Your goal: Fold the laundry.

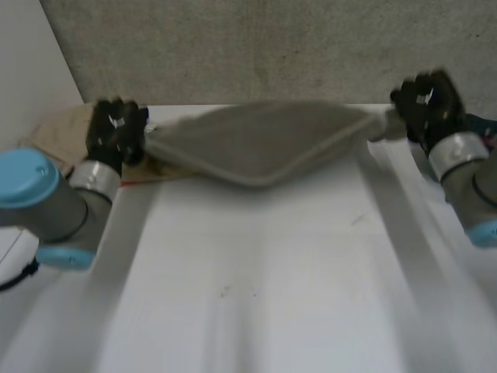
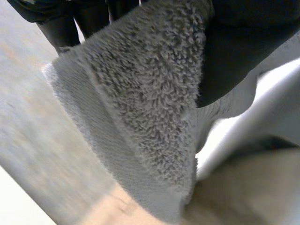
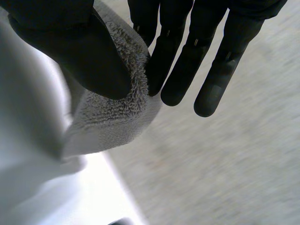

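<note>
A grey terry towel (image 1: 260, 142) hangs stretched between my two hands above the far part of the white table (image 1: 256, 272), sagging in the middle. My left hand (image 1: 115, 128) pinches the towel's left end; in the left wrist view the towel's corner (image 2: 145, 108) hangs from between the thumb (image 2: 239, 51) and the fingers (image 2: 61, 23). My right hand (image 1: 425, 101) holds the right end, with the towel's corner (image 3: 112, 117) pinched between the thumb (image 3: 79, 51) and the fingers (image 3: 173, 61).
A beige cloth (image 1: 58, 128) lies on the table behind my left hand. A grey wall (image 1: 272, 47) runs along the table's far edge. The near half of the table is bare white surface.
</note>
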Controlling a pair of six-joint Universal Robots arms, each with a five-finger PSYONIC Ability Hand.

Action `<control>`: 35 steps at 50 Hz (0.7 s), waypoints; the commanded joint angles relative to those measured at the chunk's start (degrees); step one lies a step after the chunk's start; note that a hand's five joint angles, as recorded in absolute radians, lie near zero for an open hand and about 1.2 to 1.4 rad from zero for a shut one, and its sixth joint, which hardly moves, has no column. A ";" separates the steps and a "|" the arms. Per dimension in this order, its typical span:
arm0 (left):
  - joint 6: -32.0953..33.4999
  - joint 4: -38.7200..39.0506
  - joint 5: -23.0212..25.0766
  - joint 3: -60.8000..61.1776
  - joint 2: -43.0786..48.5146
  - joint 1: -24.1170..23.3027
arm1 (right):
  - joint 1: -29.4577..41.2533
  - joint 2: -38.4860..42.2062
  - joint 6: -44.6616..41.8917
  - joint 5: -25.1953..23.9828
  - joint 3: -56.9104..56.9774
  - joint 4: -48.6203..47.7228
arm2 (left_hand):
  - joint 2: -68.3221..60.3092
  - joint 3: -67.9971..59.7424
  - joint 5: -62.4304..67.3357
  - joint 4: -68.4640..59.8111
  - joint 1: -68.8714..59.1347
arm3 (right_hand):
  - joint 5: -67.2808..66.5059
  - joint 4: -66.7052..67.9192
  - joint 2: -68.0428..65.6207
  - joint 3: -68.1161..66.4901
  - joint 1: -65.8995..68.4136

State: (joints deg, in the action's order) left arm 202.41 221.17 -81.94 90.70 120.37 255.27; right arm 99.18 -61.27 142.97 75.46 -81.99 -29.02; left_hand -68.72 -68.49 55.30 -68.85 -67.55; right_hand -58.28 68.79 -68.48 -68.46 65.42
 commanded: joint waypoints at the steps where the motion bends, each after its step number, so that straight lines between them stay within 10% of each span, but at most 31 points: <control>1: 0.97 -2.40 1.43 11.16 -3.20 -0.30 | -2.06 1.42 -1.46 -1.02 -7.74 8.79 | -11.28 -11.51 14.70 -11.15 -12.45 | -11.72 11.21 -11.52 -11.54 14.58; 19: 14.59 -61.72 1.87 22.24 -27.90 1.19 | -14.19 -23.19 -32.48 1.00 -25.23 55.74 | -11.28 -11.51 14.70 -11.15 -12.45 | -11.72 11.21 -11.52 -11.54 14.58; 35: 13.19 -41.62 1.34 9.68 -16.14 -0.39 | -8.66 -10.28 -17.90 1.70 -14.70 35.35 | -11.28 -11.51 14.70 -11.15 -12.45 | -11.72 11.21 -11.52 -11.54 14.58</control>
State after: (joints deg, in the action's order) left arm 216.91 169.17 -79.96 106.40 96.89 256.07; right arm 86.58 -79.09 119.37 76.45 -102.71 12.80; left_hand -68.72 -68.51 55.30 -68.86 -67.55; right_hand -58.28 68.79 -68.48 -68.46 65.42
